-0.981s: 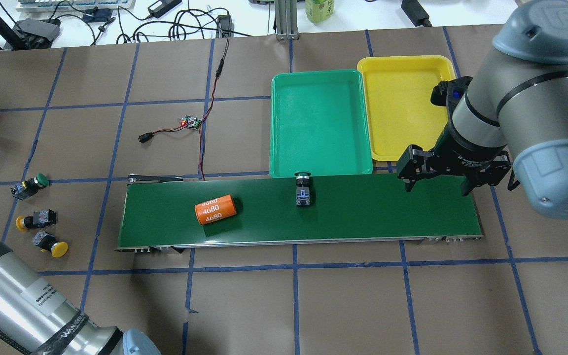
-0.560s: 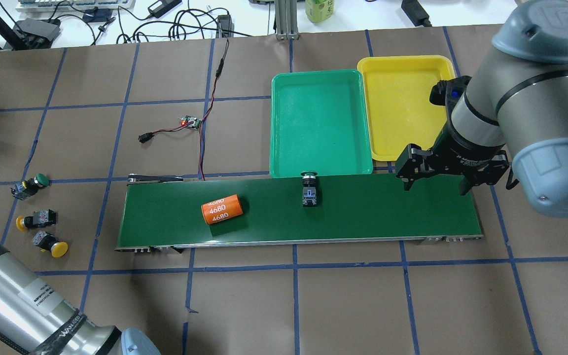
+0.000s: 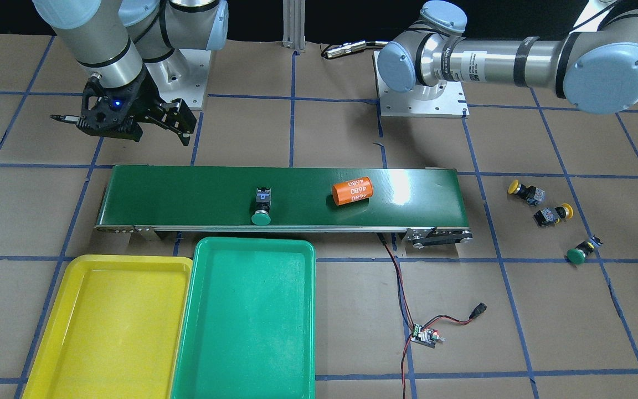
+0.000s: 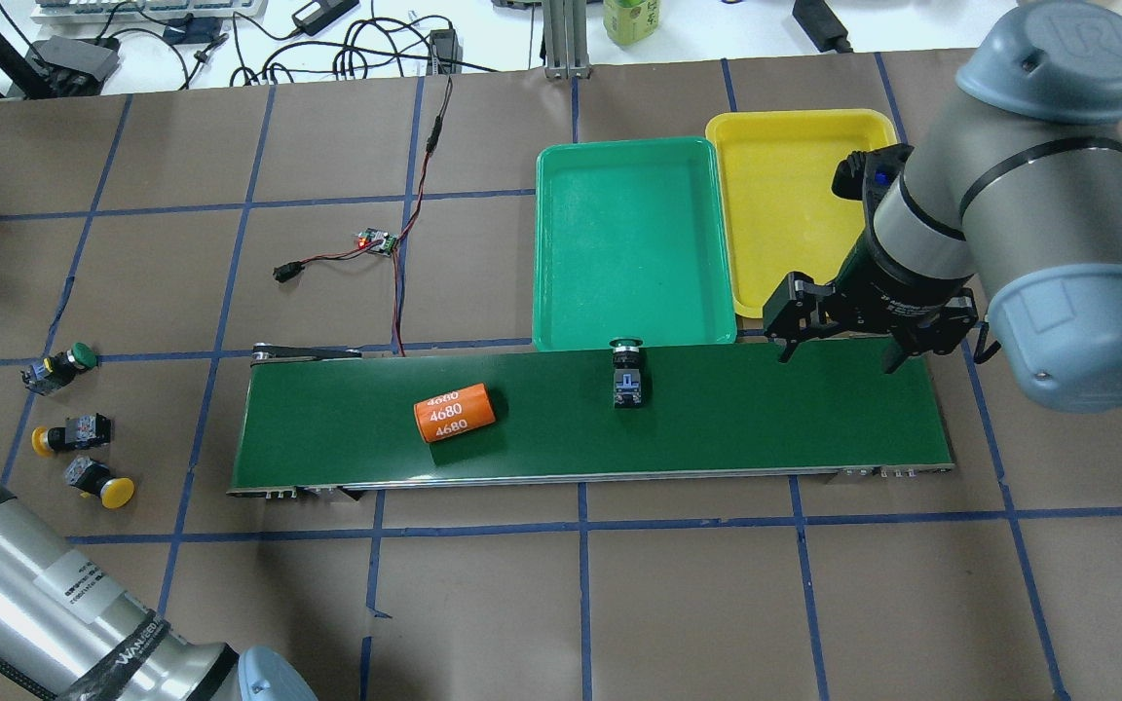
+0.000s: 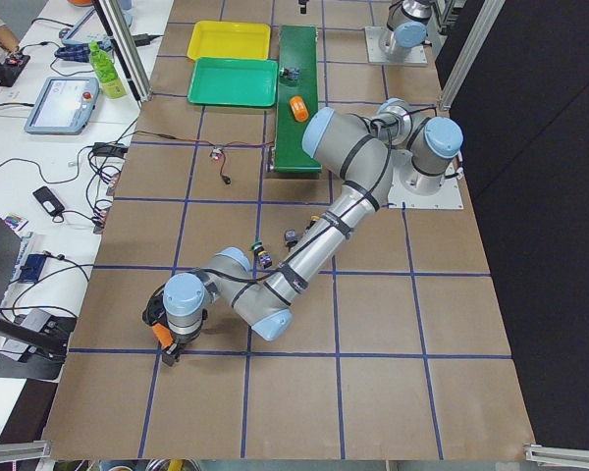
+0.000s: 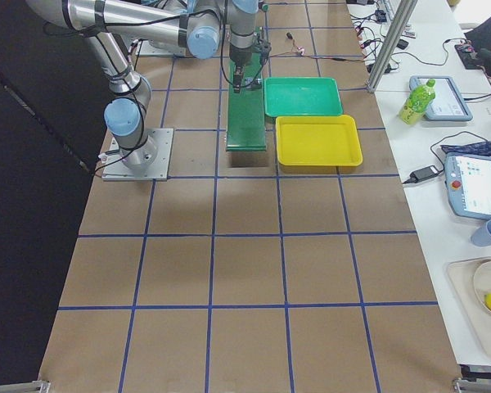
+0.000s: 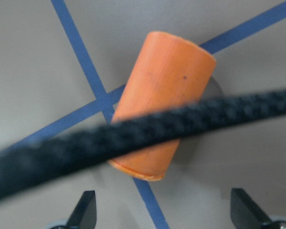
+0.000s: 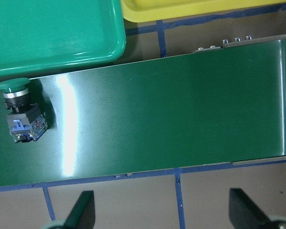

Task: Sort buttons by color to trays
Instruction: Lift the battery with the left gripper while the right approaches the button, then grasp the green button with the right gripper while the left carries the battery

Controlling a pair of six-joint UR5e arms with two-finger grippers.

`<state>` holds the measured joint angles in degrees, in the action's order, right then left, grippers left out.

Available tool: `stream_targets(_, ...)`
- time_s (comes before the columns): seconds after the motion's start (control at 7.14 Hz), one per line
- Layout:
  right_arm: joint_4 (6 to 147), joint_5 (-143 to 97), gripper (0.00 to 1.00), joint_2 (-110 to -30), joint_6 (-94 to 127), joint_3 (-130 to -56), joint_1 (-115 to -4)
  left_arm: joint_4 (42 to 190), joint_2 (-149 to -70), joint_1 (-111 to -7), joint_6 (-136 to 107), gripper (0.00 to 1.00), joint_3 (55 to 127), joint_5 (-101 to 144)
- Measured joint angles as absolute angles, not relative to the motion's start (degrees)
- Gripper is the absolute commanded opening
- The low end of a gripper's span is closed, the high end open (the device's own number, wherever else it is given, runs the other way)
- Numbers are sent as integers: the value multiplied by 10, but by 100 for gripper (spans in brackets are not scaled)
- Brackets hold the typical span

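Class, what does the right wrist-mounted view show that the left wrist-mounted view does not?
Right wrist only: a green button on the conveyor belt, edges of the green tray and yellow tray. Left wrist only: an orange cylinder on the table, crossed by a blurred black cable. Both: brown table, blue tape lines, jaws apart at the bottom edge.

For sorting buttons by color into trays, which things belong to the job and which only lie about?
Belong to the job: green button on the conveyor belt; loose green button; two yellow buttons; green tray; yellow tray.
Lying about: orange 4680 cylinder on the belt; second orange cylinder, off the belt; circuit board with wires.
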<state>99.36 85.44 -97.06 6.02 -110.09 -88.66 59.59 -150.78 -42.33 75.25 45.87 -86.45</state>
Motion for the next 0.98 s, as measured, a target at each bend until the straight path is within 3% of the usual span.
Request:
stream_targets(0.7, 1045, 847, 100, -928, 61, -1102, -888, 596, -1508, -421, 844, 100, 458, -760)
stream_targets(0.84, 1053, 847, 100, -923, 61, -1102, -889, 596, -1510, -422, 848, 92, 459, -755)
stream_targets(0.98, 1061, 846, 100, -918, 61, -1102, -890, 596, -1511, -422, 850, 73, 460, -752)
